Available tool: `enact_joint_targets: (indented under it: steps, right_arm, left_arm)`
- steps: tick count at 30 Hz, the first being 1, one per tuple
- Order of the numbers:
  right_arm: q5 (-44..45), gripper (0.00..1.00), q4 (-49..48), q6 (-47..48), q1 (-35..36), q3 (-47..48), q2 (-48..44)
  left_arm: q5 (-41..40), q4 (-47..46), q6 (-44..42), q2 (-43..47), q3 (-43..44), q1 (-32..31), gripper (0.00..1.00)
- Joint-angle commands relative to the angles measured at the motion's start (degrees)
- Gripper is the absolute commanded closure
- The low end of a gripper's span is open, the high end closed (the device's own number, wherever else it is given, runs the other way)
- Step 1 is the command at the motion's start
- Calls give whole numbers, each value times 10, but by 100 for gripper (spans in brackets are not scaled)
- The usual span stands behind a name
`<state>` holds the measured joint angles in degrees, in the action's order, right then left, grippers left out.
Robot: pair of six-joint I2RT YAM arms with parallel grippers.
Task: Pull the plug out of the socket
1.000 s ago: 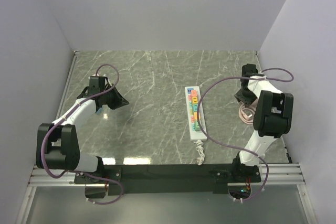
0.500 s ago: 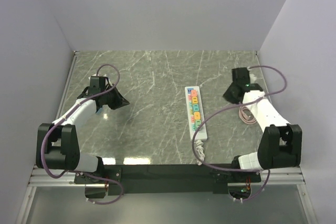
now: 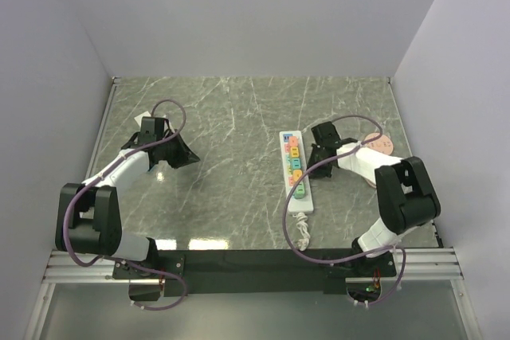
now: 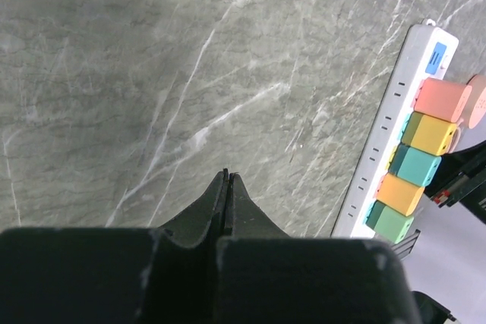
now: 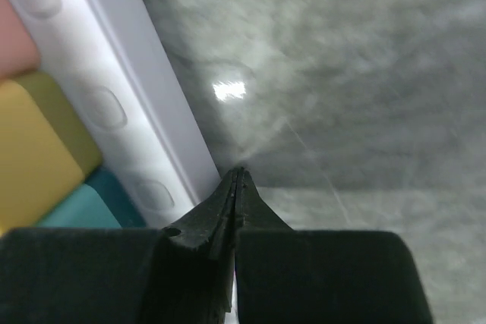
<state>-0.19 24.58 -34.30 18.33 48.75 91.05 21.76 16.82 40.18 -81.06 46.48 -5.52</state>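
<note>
Socket (image 3: 296,171) on grey marble table (image 3: 231,117) | pale walls (image 3: 239,13) | left tool (image 4: 228,180), right tool (image 5: 238,174) closed, empty

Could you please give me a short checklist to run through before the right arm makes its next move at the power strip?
1. Right gripper open enough to take a plug: not ok, jaws shut and empty.
2. Right gripper close to the socket: ok, its tip is beside the long edge near the yellow block.
3. Left gripper clear of the socket: ok, shut over bare table to the left.
4. Socket lying flat: ok.
5. Plug seated in the socket: cannot tell, only coloured blocks show.
6. Right arm's purple cable clear of the socket: not ok, it crosses the near half.
</note>
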Motion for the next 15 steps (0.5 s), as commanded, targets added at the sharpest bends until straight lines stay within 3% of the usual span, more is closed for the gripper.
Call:
enact_joint_targets:
  steps: [1, 15]
  right_arm:
    - [-26, 100, -59, 22, 15, 34, 28]
    - [-117, 100, -26, -17, 172, 158, 113]
  left_arm:
    - [7, -19, 7, 14, -10, -4, 99]
    - [12, -27, 17, 15, -13, -6, 99]
